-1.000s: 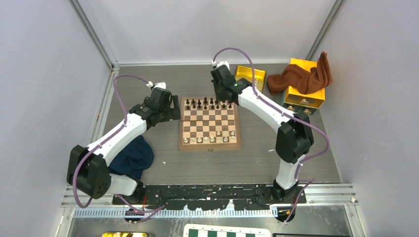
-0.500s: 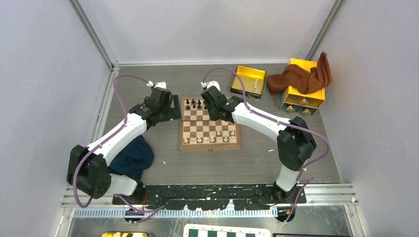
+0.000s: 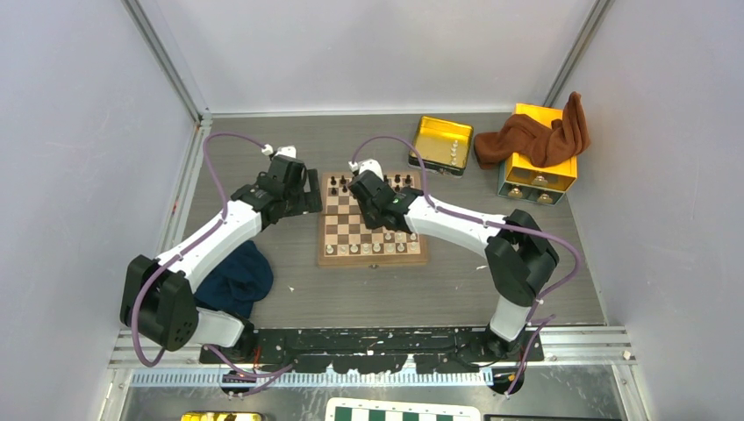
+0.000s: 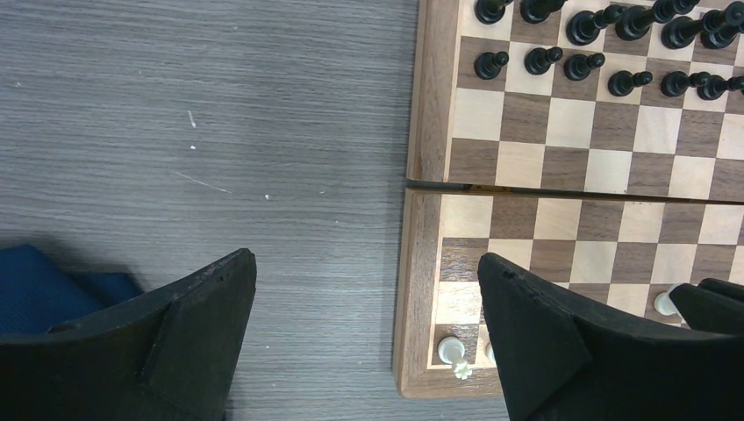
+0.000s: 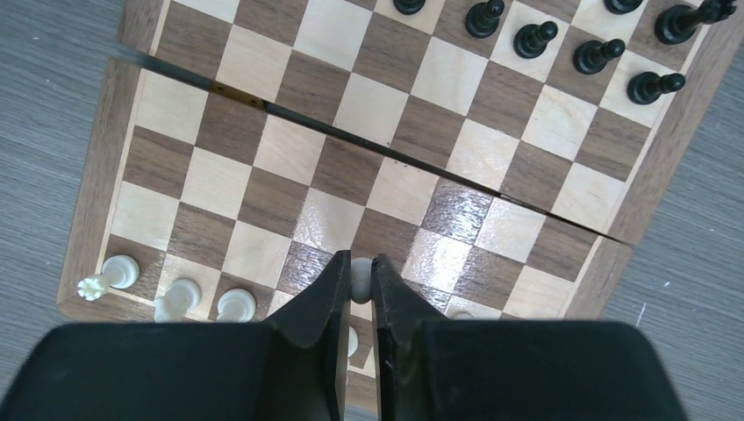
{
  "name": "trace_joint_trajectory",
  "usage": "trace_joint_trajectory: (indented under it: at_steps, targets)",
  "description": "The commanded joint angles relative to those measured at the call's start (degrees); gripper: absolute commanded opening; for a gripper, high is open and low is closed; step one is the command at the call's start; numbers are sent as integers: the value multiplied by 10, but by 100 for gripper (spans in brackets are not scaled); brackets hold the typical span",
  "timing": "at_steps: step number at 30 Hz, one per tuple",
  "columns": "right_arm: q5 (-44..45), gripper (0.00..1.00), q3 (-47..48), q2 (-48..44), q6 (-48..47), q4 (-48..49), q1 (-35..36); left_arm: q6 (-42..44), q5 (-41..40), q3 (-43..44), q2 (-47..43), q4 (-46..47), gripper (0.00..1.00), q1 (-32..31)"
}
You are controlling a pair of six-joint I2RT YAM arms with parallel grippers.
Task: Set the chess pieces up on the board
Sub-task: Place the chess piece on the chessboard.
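The wooden board lies mid-table, with dark pieces along its far rows and cream pieces along the near rows. My right gripper hangs over the board's middle. In the right wrist view it is shut on a cream-white piece, held above the board. My left gripper is open and empty at the board's left edge. In the left wrist view it straddles the border, near a cream corner piece.
A yellow metal tray with a few cream pieces sits at the back right. A yellow box with a brown cloth over it stands further right. A dark blue cloth lies near left.
My right arm swung nearer from the board's far edge, over the board, carrying the cream piece. The left arm has not moved.
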Motion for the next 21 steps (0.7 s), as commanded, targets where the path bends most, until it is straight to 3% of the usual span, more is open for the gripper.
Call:
trace_joint_trajectory:
  at_steps: [1,21]
  targets:
    - [4,1,-7,-13,23,35,10,-1,-1,3,7,25,97,3]
    - [10,1,-66,-26,44,51,23,2,2,13,22,26,97,3]
